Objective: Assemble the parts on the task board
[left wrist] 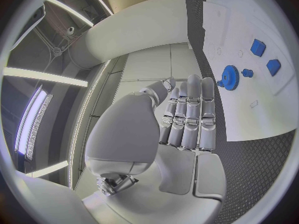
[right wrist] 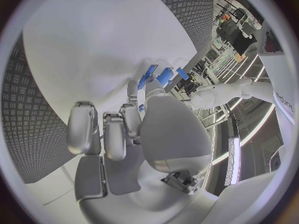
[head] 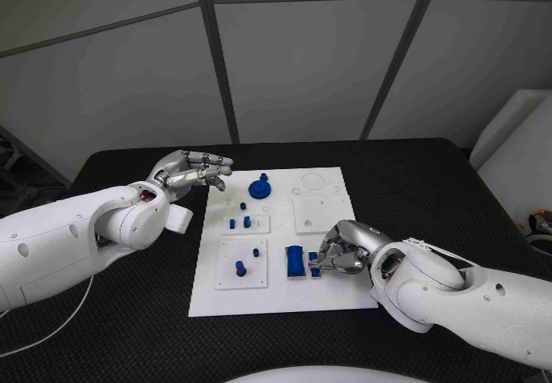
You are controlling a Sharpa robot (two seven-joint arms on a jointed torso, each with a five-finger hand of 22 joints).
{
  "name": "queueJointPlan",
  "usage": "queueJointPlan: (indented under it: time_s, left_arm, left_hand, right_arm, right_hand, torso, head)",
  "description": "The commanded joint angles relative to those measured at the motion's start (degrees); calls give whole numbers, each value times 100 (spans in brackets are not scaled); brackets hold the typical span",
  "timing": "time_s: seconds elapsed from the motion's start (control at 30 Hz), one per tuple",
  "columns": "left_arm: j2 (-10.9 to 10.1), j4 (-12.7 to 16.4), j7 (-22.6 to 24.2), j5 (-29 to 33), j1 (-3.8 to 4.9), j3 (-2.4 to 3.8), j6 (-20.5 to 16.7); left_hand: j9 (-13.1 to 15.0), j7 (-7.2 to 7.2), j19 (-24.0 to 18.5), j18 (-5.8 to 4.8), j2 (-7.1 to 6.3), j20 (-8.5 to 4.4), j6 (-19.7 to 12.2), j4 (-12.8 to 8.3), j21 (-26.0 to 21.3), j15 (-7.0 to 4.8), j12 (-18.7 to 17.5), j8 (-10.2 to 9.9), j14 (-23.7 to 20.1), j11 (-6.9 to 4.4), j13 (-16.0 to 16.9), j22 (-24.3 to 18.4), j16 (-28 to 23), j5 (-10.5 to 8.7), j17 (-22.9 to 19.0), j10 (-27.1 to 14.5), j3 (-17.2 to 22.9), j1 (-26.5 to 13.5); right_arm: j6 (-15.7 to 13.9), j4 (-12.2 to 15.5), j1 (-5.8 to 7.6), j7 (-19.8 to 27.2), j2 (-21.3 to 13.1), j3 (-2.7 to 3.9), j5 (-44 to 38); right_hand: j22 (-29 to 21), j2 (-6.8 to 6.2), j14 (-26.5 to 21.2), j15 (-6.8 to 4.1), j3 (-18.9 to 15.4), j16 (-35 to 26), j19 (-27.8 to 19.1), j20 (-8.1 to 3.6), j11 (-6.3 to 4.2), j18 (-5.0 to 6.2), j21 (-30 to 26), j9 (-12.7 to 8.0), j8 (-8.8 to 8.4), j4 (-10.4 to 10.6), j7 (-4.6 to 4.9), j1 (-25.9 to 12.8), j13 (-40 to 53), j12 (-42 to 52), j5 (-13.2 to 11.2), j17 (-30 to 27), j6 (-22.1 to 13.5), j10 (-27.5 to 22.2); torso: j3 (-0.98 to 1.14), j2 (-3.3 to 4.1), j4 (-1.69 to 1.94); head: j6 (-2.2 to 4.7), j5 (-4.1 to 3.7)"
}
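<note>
Your right robot hand (head: 343, 254) is closed beside a blue part (head: 314, 265) at the task board's (head: 328, 295) near edge — left robot hand (head: 193, 170) hovers curled, empty. Next, grip the part and seat it squarely.

1 task board (head: 322, 239), 2 hands.

Matt white plastic task board (head: 325, 239). Blue parts (head: 261, 190): smooth, plastic-looking. Black surface (head: 426, 183): rough, woven-textured, matt. Left hand (head: 193, 170) and right hand (head: 345, 249): silvery metallic finish, slight sheen. Glossy white plastic arm shells.
</note>
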Motion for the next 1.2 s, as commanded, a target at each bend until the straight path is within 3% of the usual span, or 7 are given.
queueJointPlan:
  time_s: [0.03,0.43,0.67,0.77,0.87,1.07,1.2]
  left_arm:
    - [7,-1,18,8,6,4,64]
    - [9,-6,26,8,-2,4,59]
    - [19,-12,99,167,-16,2,10]
    - [37,-25,206,311,-46,0,-24]
    - [90,-66,364,525,-76,0,-85]
    - [228,-248,738,952,-127,0,-293]
    - [398,-490,983,1259,-154,1,-449]
  left_hand:
    - [-1,1,-20,-56,22,33,-34,0,-20,32,35,24,6,9,-1,-5,-32,-7,-5,-33,-42,-49]
    - [-1,1,-20,-56,22,33,-34,0,-20,32,35,24,6,9,-1,-5,-32,-7,-5,-33,-42,-49]
    - [-1,-1,-21,-58,10,38,-39,13,-39,37,50,27,-3,10,-1,-22,-35,-10,-10,-41,-65,-75]
    - [1,-6,-81,-59,-5,55,-42,49,-138,53,85,40,-95,3,-2,-95,-117,-7,-54,-57,-106,-124]
    - [3,-24,-367,-74,-27,133,-30,131,-505,118,134,76,-388,16,-8,-353,-508,-24,-241,-68,-197,-213]
    - [-2,-51,-1087,-44,-65,481,4,284,-1802,286,-227,61,-403,61,-96,-1487,-2044,-129,-867,82,-78,-224]
    - [-3,-73,-1358,-35,-92,617,35,357,-2360,412,-624,-32,-465,81,-101,-2067,-2843,-174,-1096,227,15,-217]
  right_arm:
    - [2,30,1,26,-20,-5,-122]
    - [-415,230,2,523,-171,-4,95]
    - [-749,99,46,1703,-230,0,1018]
    - [-716,-212,154,2437,-177,1,1916]
    - [-475,-678,295,3221,-43,2,3135]
    - [38,-1753,572,4322,413,10,5046]
    - [299,-2536,673,4775,822,171,5821]
  right_hand:
    - [246,-10,519,-48,-11,25,19,-16,-24,-67,0,7,27,-41,-19,66,120,-8,23,1155,-17,29]
    - [80,-55,479,-16,-145,-88,-108,1,24,-27,-150,-12,-19,58,43,-50,-93,-318,35,987,-113,-125]
    - [-1477,-126,85,168,-355,-1179,-1256,187,242,325,-1638,-182,-386,208,317,50,-1441,-2197,172,-347,-615,-1110]
    - [-2576,-21,-225,246,-364,-2131,-1989,245,334,561,-2756,-265,-543,218,393,275,-2328,-3362,214,-1318,-741,-1737]
    - [-3304,120,-1226,425,-272,-4415,-2573,390,515,616,-3699,-402,-746,155,557,709,-2973,-4156,201,-3364,-962,-2295]
    - [-4112,243,-2044,757,-76,-6152,-3174,722,765,598,-4944,-772,-1022,136,715,1387,-4708,-5555,79,-4272,-929,-2319]
    - [-4581,256,-2274,938,27,-7183,-3318,938,817,611,-5595,-1034,-1235,215,726,1563,-5630,-6036,65,-5003,-740,-2018]
  torso:
    - [1,-8,-4]
    - [-6,-18,-2]
    - [-24,-55,-5]
    - [-44,-112,-21]
    - [-77,-186,-41]
    - [-107,-299,-94]
    - [-116,-364,-91]
  head:
    - [0,3]
    - [56,1]
    - [142,-1]
    - [187,1]
    - [250,-17]
    - [396,13]
    - [497,2]
